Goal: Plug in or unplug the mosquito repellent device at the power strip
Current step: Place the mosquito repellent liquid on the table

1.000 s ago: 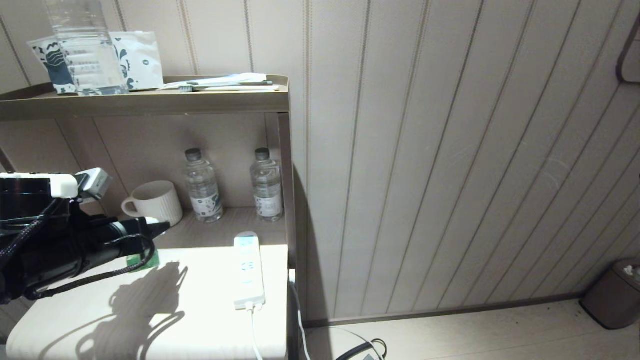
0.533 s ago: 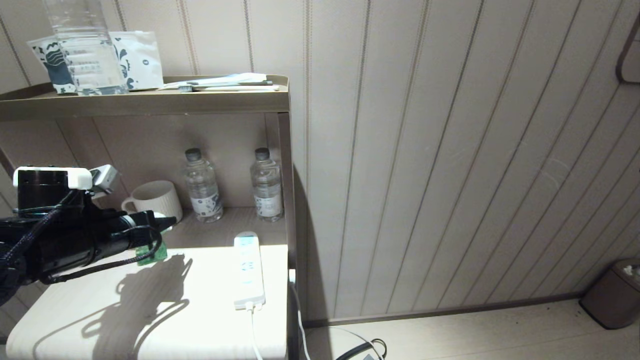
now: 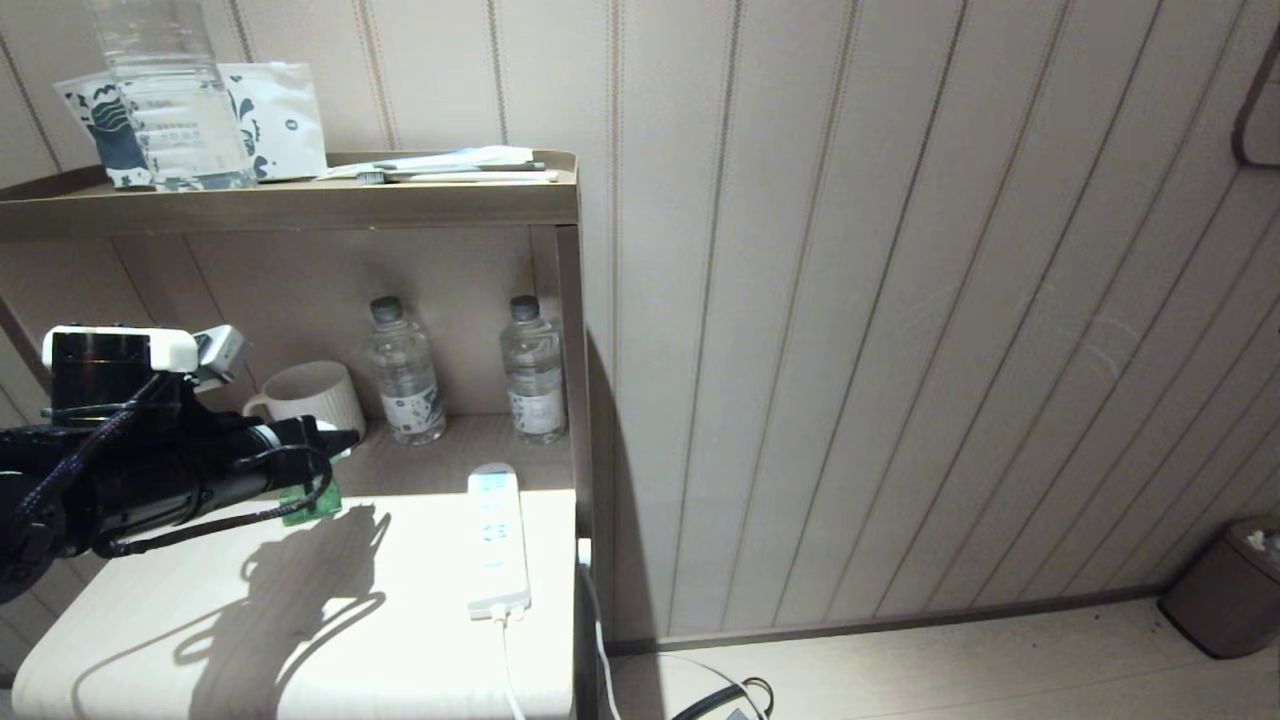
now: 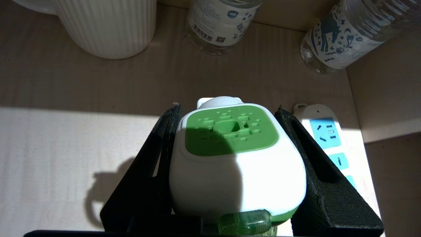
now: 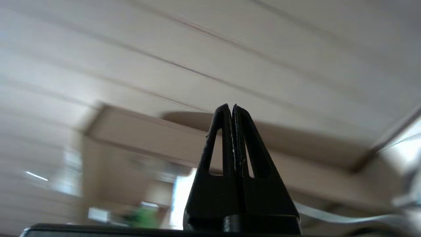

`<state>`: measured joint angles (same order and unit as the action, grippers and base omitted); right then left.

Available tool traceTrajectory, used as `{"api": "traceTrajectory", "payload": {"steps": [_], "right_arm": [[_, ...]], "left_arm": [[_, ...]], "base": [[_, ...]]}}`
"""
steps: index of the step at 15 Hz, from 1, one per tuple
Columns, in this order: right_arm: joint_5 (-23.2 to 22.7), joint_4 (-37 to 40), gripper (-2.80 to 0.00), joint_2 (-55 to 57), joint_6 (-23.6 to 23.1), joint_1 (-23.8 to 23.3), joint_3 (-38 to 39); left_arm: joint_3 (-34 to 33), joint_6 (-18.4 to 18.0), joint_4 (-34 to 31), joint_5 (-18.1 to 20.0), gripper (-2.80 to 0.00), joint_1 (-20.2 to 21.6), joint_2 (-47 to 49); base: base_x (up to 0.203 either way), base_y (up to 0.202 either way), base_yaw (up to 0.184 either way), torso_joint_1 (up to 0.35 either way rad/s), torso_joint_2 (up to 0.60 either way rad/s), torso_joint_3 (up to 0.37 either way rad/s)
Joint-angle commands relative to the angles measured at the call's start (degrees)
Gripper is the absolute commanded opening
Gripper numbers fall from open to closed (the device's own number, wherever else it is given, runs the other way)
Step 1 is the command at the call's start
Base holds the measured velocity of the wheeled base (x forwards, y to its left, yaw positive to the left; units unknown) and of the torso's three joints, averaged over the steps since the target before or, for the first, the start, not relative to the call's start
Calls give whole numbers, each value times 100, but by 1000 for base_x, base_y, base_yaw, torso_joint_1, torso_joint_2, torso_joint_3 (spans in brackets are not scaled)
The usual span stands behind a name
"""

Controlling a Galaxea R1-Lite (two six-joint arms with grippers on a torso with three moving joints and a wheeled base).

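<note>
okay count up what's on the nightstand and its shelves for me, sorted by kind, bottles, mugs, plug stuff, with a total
Water bottles: 3, a large one on the top shelf, two small ones in the niche.
Mugs: 1, white ribbed.
Power strips: 1.
Mosquito repellent devices: 1, held in the left end effector.
Printed packets: 1.
Toothbrushes: 1.
Total: 8

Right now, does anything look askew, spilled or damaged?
Nothing stands out. The left hand grips the mosquito repellent device squarely; the power strip lies flat, mug and bottles upright.
</note>
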<state>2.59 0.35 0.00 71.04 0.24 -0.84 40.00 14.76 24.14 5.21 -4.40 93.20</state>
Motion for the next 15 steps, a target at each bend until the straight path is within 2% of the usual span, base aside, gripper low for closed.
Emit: {"api": "traceTrajectory", "payload": {"steps": [1, 3, 4, 5, 7, 10, 12, 13, 15], "right_arm": [[4, -13, -280, 6, -1732, 4, 28], [-11, -82, -280, 4, -4041, 8, 59], [-32, -105, -280, 2, -4951, 9, 69], [-115, -135, -280, 6, -5501, 10, 77], [-263, -200, -280, 9, -6081, 11, 84], [-159, -146, -280, 9, -6808, 6, 84], [-135, 29, -280, 9, -6993, 5, 84], [-157, 33, -280, 9, -7350, 9, 84], [-198, 35, -280, 10, -7582, 11, 84]], "left_arm": [[-1, 9, 21, 7, -280, 1, 32], [-1, 9, 21, 7, -280, 1, 32], [-1, 9, 21, 1, -280, 1, 11], [-1, 9, 21, -2, -280, 1, -3], [-1, 9, 12, -11, -280, -6, -39], [-1, 9, -4, -11, -280, -8, -140], [-1, 9, -47, -11, -280, -11, -223], [8, 9, -93, -11, -280, -8, -246], [17, 0, -102, -20, -280, -26, -258]], "base": [[0, 0, 0, 0, 0, 0], [0, 0, 0, 0, 0, 0], [0, 0, 0, 0, 0, 0], [0, 0, 0, 0, 0, 0], [0, 0, 0, 0, 0, 0], [0, 0, 0, 0, 0, 0], [0, 0, 0, 0, 0, 0], [0, 0, 0, 0, 0, 0], [0, 0, 0, 0, 0, 0]]}}
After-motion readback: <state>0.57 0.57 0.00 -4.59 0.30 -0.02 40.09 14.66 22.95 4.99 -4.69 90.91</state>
